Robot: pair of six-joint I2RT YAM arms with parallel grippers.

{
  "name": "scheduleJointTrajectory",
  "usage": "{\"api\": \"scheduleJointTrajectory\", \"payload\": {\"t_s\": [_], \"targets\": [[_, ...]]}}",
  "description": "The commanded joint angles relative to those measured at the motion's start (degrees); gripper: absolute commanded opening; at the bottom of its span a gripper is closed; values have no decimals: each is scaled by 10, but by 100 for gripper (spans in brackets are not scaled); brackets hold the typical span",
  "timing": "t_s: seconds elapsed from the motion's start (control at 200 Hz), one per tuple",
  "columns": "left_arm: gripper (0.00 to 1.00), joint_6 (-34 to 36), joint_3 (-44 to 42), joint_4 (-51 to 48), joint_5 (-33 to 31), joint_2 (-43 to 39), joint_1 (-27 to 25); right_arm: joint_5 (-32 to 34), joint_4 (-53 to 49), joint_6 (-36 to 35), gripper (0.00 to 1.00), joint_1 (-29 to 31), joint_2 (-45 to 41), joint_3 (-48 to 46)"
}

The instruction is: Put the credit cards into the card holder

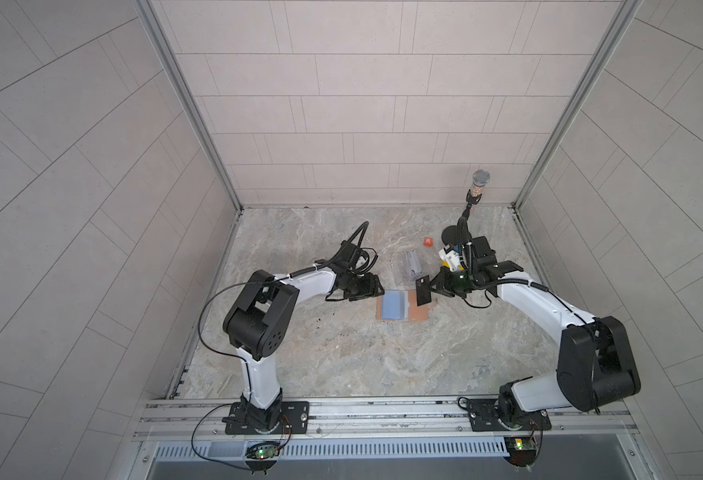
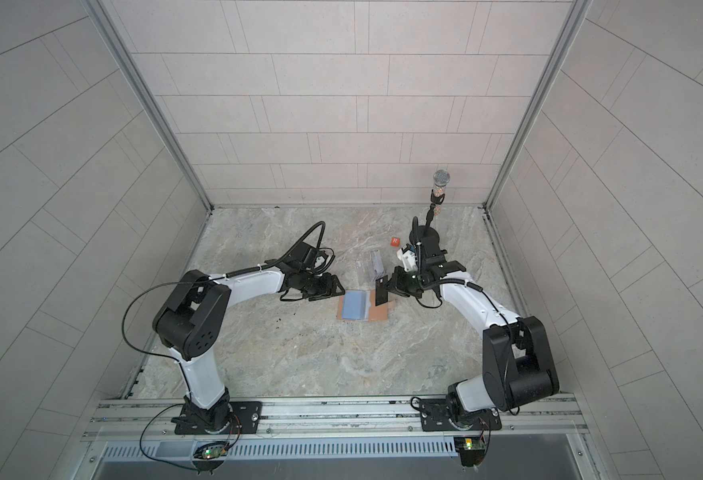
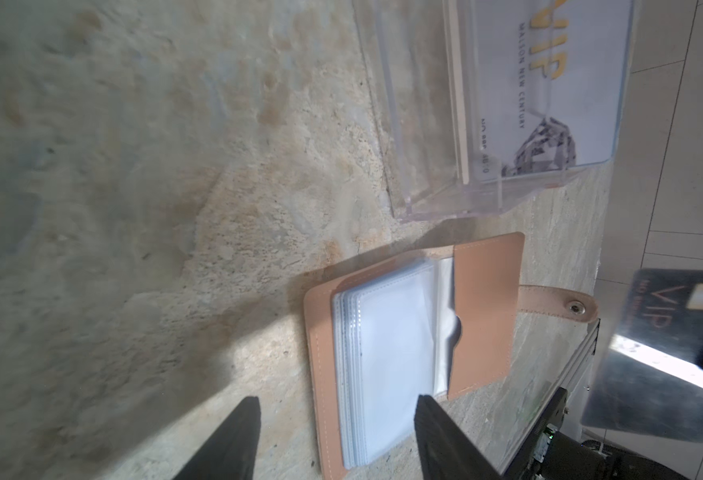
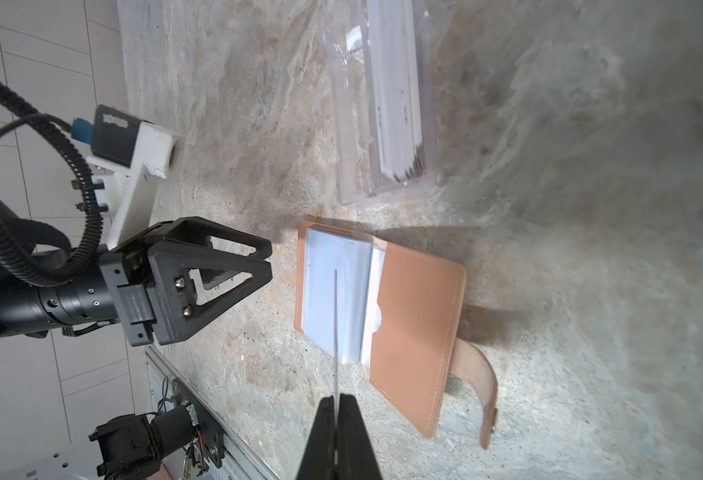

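Observation:
The tan card holder (image 1: 420, 314) (image 2: 381, 314) lies open on the marble table, its clear sleeves facing up and its snap tab (image 3: 574, 307) sticking out. My right gripper (image 1: 435, 286) (image 2: 391, 286) (image 4: 337, 398) is shut on a black credit card (image 1: 423, 289) (image 2: 381, 293) (image 3: 665, 345). The card hangs just above the holder's right half and shows edge-on (image 4: 336, 332) in the right wrist view. My left gripper (image 1: 376, 286) (image 2: 339, 289) (image 3: 337, 399) stands open and empty at the holder's left edge (image 4: 299, 291). More credit cards (image 4: 399, 104), the front one whitish (image 3: 570, 83), stand in a clear acrylic stand.
The clear acrylic stand (image 1: 413, 266) (image 2: 372, 266) (image 3: 424, 145) sits just behind the card holder. A small orange cube marked R (image 1: 427, 241) (image 2: 395, 241) lies farther back. A microphone on a round base (image 1: 451, 235) stands at the back right.

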Motion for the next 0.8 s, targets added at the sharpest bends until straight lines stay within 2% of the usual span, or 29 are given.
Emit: {"api": "scheduleJointTrajectory", "payload": {"t_s": [0.0, 0.796], "targets": [[64, -26, -18, 42, 14, -2, -6, -16, 64, 38, 0, 2, 4, -19], [55, -50, -58, 59, 22, 12, -31, -7, 117, 43, 0, 32, 61, -62]]}}
